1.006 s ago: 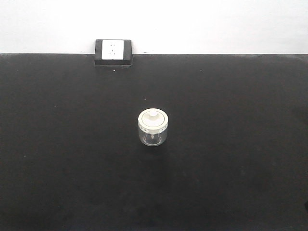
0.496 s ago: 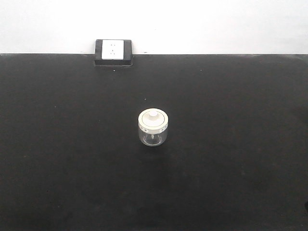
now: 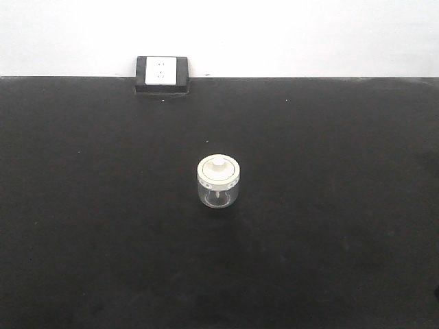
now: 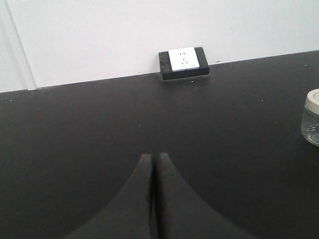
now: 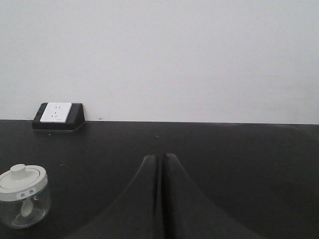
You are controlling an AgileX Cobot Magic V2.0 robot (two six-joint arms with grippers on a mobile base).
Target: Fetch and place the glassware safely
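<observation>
The glassware, a squat clear jar (image 3: 218, 182) with a cream-white knobbed lid, stands upright near the middle of the black table (image 3: 329, 226). The left wrist view catches only its edge (image 4: 312, 117) at the far right. In the right wrist view the jar (image 5: 23, 195) stands at the lower left. My left gripper (image 4: 153, 156) is shut with nothing in it, well left of the jar. Off to the jar's right, my right gripper (image 5: 160, 157) is likewise shut and holds nothing. Neither gripper shows in the front view.
A white socket panel in a black housing (image 3: 162, 74) sits at the table's back edge against the white wall. It also shows as the socket (image 4: 183, 62) in the left wrist view and the socket (image 5: 58, 115) in the right one.
</observation>
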